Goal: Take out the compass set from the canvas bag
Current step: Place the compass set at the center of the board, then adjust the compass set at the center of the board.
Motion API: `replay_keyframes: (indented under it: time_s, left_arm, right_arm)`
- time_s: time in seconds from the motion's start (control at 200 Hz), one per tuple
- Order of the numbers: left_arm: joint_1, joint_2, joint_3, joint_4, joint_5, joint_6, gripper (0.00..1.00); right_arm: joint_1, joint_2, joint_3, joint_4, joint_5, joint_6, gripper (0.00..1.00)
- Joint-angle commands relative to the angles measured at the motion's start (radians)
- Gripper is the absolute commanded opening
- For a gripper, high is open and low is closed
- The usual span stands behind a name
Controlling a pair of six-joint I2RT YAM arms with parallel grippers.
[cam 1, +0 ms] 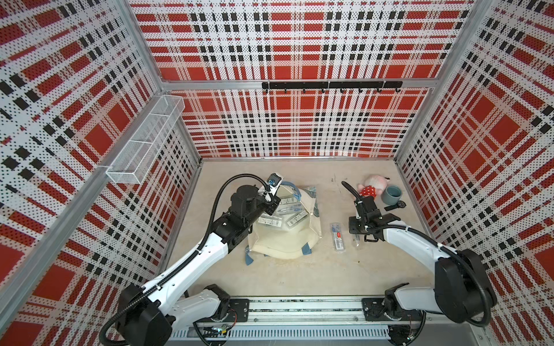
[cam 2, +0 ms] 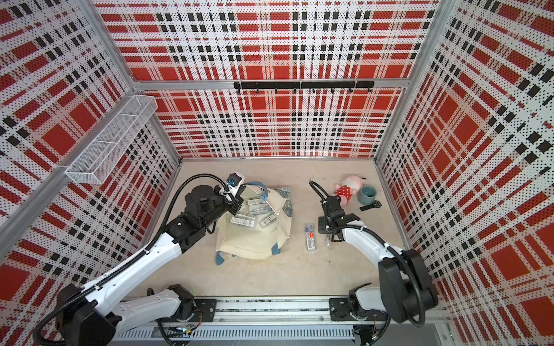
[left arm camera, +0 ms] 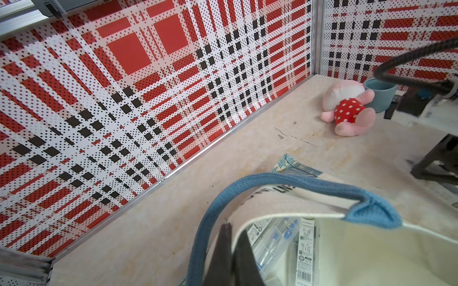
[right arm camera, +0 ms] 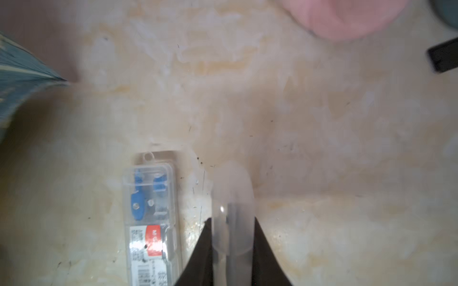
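We see the canvas bag (cam 1: 284, 242) lying open, mid-table (cam 1: 299, 275), containing several compass sets (cam 1: 292, 215). The left gripper (left arm camera: 231, 226) clenches its rim. The right gripper (right arm camera: 231, 220) grasps a clear plastic case (right arm camera: 231, 183) beside a loose compass set (cam 1: 338, 236).

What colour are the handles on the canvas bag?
Blue. The handle shows best in the left wrist view.

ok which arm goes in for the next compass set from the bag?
Right, probably. The left hand is shut on the rim of the canvas bag, holding it open over the compass sets inside. The right hand just has to release its clear case beside the set already out.
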Motion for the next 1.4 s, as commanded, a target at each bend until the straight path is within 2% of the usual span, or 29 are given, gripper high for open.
replay_keyframes:
  time_s: [0.0, 0.11, 0.21, 0.576, 0.716, 0.842, 1.052, 1.398]
  left_arm:
    - [0.005, -0.014, 0.007, 0.124, 0.010, -0.003, 0.00]
    - [0.010, -0.015, 0.001, 0.128, 0.011, -0.003, 0.00]
    - [0.014, -0.013, 0.000, 0.128, 0.022, -0.003, 0.00]
    - [0.016, -0.013, 0.001, 0.128, 0.033, -0.006, 0.00]
    - [0.016, -0.013, 0.001, 0.128, 0.036, -0.008, 0.00]
    - [0.016, -0.012, 0.003, 0.128, 0.041, -0.008, 0.00]
    - [0.015, -0.015, 0.002, 0.128, 0.042, -0.009, 0.00]
    - [0.020, -0.016, 0.002, 0.128, 0.051, -0.009, 0.00]
  right_arm:
    - [-0.016, 0.043, 0.011, 0.102, -0.070, 0.017, 0.26]
    - [-0.017, 0.063, 0.011, 0.097, -0.076, 0.010, 0.32]
    - [-0.017, 0.068, 0.016, 0.094, -0.077, 0.008, 0.43]
    - [-0.017, 0.062, 0.038, 0.056, -0.077, 0.017, 0.53]
    - [-0.020, 0.051, 0.017, 0.046, -0.028, 0.015, 0.62]
    - [-0.035, 0.046, -0.012, 0.056, -0.036, 0.026, 0.68]
    - [-0.042, 0.046, -0.043, 0.069, -0.062, 0.044, 0.67]
    - [-0.042, 0.026, -0.087, 0.091, -0.128, 0.086, 0.53]
